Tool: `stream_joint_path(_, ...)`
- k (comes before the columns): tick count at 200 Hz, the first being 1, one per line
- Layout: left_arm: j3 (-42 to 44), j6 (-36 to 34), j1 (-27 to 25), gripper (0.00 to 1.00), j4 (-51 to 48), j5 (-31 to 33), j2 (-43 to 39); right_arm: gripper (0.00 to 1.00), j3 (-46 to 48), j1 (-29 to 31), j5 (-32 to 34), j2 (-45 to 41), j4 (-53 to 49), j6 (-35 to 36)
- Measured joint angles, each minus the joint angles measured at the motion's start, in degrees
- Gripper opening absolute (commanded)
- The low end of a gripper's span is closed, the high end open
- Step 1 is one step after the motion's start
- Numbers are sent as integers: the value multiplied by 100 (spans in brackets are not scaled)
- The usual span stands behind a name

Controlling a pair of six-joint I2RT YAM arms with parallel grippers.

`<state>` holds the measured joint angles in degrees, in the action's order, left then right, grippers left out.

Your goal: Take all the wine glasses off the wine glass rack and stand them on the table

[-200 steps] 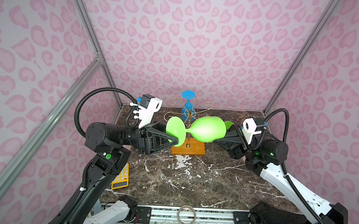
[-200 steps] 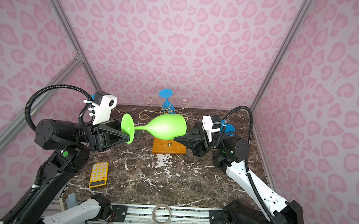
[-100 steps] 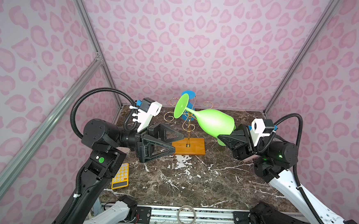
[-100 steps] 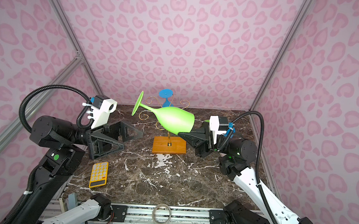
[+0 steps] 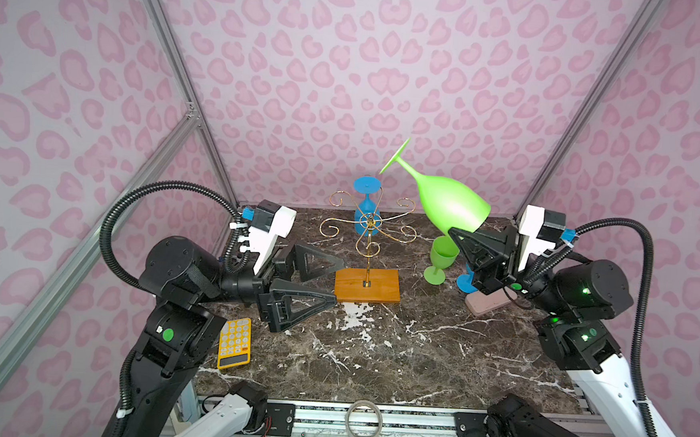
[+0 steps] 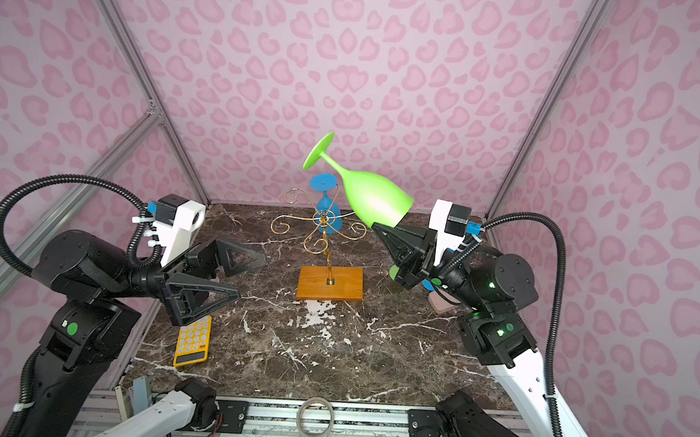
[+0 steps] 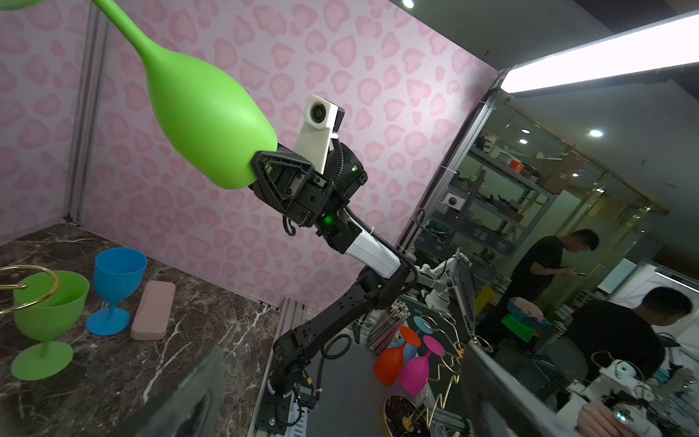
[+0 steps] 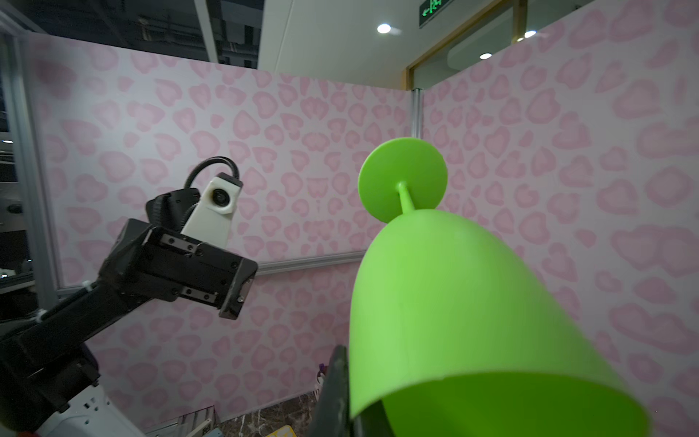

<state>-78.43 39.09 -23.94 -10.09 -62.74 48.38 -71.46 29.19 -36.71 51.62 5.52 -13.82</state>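
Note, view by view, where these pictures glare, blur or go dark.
Right wrist view: the glass looms close, its near rim soft, and the ceiling behind is dim. Left wrist view: a ceiling light glares white. Both top views: evenly lit and sharp.

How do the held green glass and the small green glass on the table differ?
The held green glass is bigger than the small green glass. The held one tilts foot-up in the air, rim in the right gripper; the small one stands upright, free. Both are green.
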Motion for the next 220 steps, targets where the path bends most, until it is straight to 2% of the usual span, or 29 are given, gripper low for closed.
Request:
stream_joint_path(28,208,-787,20,97,-417,870,-339,0,-745,-273,717,214,-1550,391)
stream_joint_path(58,584,-1436,20,97,-734,2184,-734,0,-1582,-343,1309,645,-3051,658)
stream_joint_path(86,997,-1816,20,97,-846,3475,-1058,0,-2330,-341,1821,960,-4291,883)
stream_joint_path(125,1200,-2133,20,97,-868,4708,-1156,0,-2920,-245,2653,1027,-5761,1095)
stream_joint_path(170,1300,-2306,20,97,-857,5821,-1128,0,-3056,417,3576,1134,-7138,1115)
stream_joint_path(194,1303,-2299,20,97,-837,6129,-1014,0,-2874,734,3952,1342,-7672,1029)
stream_joint_path(220,1377,-2297,20,97,-774,6286,-988,0,-2643,828,4035,1576,-8035,988)
